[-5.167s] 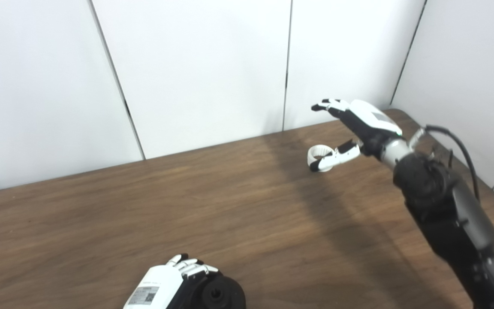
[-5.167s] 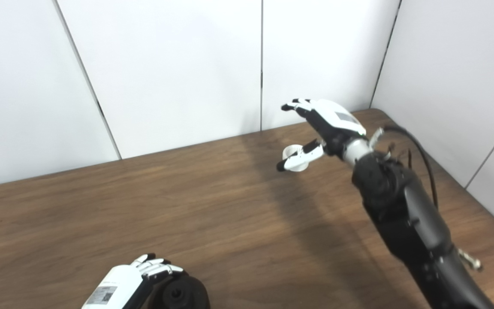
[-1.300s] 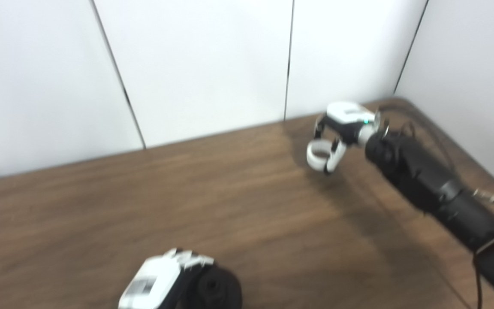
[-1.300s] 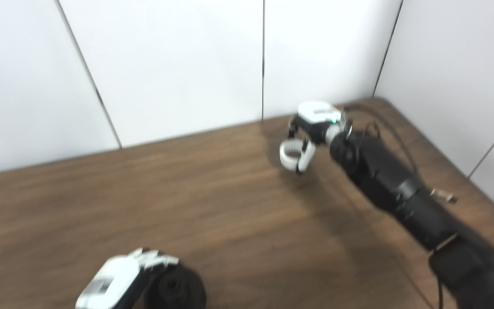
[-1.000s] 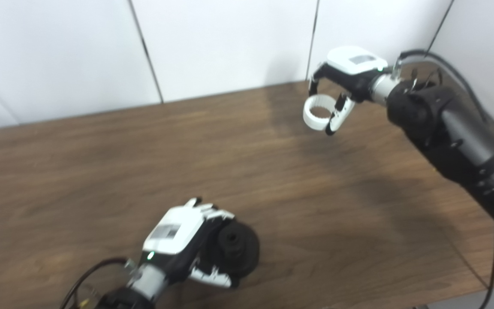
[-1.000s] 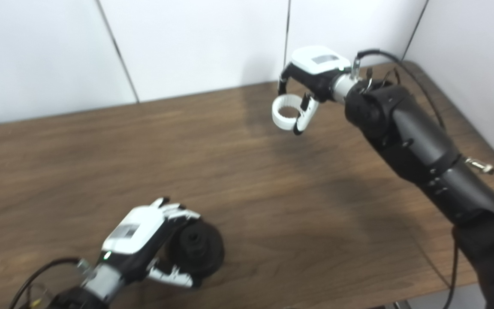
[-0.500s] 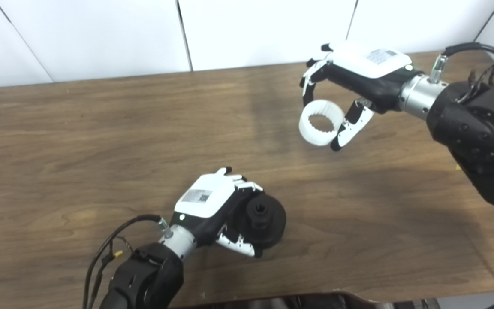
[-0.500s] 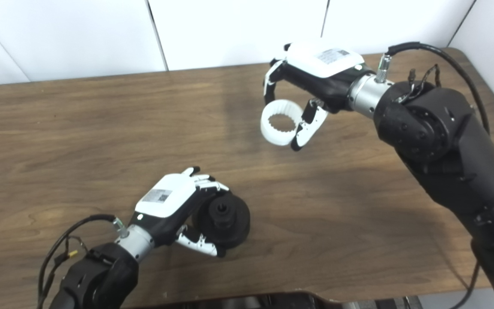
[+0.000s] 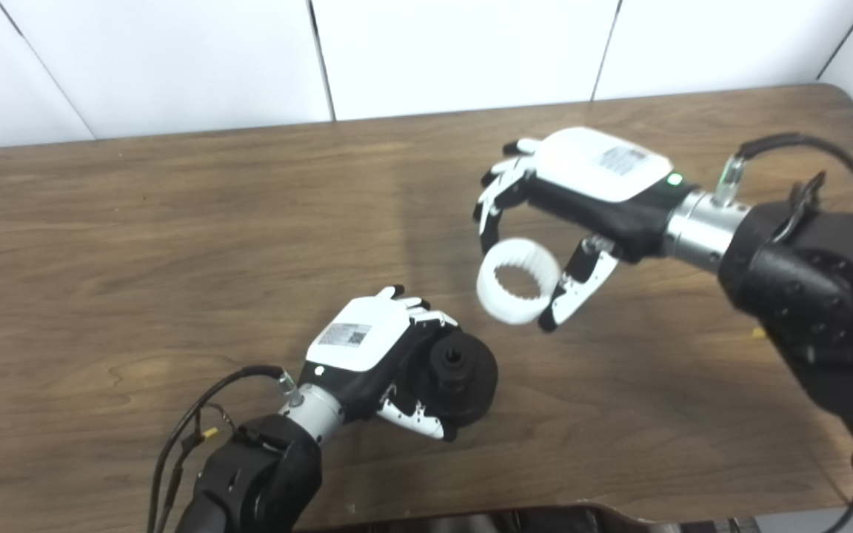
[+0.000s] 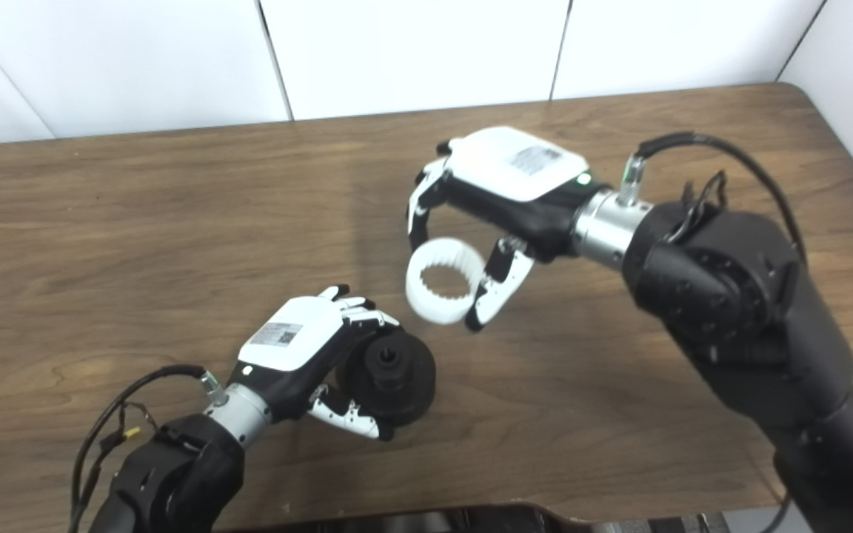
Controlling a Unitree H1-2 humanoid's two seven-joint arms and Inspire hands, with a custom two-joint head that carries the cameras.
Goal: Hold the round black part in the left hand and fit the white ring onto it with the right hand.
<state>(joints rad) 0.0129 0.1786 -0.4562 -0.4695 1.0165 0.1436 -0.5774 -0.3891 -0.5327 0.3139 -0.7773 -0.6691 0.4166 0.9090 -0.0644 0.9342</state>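
left eye view: left hand [image 9: 367, 348] grips black part [image 9: 455, 376]; right hand [image 9: 582, 200] pinches white ring [image 9: 518, 290]; labels unreadable.

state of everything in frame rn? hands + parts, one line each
left hand: shut on the black part, low over the table
black part: held in the left hand, its hub facing up, no ring on it yet
right hand: shut on the white ring, above the table
white ring: held in the air between fingers and thumb, toothed inside, apart from the black part
table: wood top, bare around the hands
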